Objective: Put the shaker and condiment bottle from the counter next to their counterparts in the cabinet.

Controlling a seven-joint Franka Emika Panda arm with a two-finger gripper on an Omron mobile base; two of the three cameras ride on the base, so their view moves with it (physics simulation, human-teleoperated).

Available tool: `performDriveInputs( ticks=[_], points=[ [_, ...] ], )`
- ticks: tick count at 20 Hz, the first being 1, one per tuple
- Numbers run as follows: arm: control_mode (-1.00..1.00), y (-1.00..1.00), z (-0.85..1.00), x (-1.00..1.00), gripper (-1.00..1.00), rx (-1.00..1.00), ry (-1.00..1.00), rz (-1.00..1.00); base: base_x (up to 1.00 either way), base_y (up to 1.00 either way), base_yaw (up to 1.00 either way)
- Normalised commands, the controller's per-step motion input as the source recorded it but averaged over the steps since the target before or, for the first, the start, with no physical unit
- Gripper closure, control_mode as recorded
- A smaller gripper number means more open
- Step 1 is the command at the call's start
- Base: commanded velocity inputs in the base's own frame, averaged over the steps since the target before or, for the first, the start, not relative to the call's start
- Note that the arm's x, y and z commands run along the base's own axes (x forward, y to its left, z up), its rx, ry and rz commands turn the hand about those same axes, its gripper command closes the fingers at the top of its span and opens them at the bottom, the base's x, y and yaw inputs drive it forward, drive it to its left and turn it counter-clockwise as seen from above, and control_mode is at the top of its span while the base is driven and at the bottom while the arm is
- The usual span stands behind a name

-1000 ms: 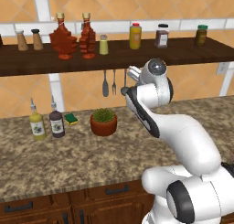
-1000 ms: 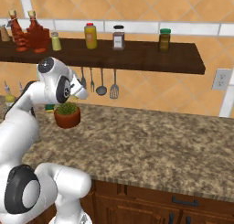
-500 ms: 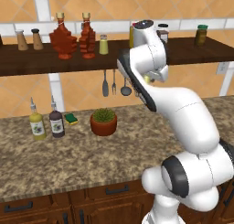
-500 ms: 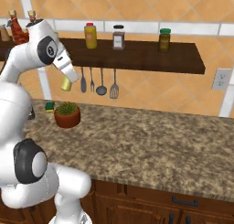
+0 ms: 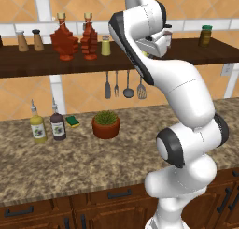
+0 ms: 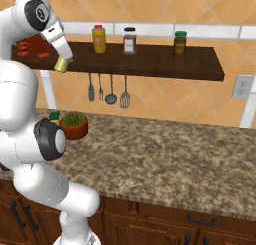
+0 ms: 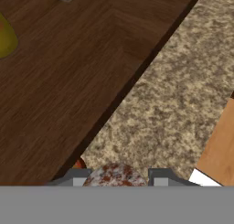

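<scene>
Right base view: hand point(image 6: 64, 61) is gripping the shaker point(image 6: 61, 64) beside the shelf point(image 6: 150, 64), both maple-leaf bottles point(image 5: 65, 39) standing at ten o'clock.

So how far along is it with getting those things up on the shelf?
Done: one red maple-leaf bottle stands beside its twin bottle on the shelf. In hand: the jaws hold the yellow-green shaker near shelf height. Left: set it down next to the twin shaker.

dark brown wooden cabinet point(image 6: 150, 64); speckled brown-grey counter point(image 6: 165, 154); yellow-green shaker point(image 6: 61, 64); two red leaf-shaped counterparts point(image 5: 74, 38) with tan caps; orange tiles point(image 6: 165, 96).
</scene>
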Motion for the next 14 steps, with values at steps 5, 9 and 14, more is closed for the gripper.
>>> performDriveInputs(
  ticks=[5,9,14],
  points=[
    [-1.0,0.0,0.1,0.87,1.0,-0.01,-0.05,-0.01,0.0,0.0,0.0],
    [-1.0,0.06,0.47,0.87,1.0,-0.03,-0.24,-0.06,0.0,0.0,0.0],
    [-1.0,0.42,0.15,0.15,1.0,-0.03,-0.2,-0.04,0.0,0.0,0.0]
  ],
)
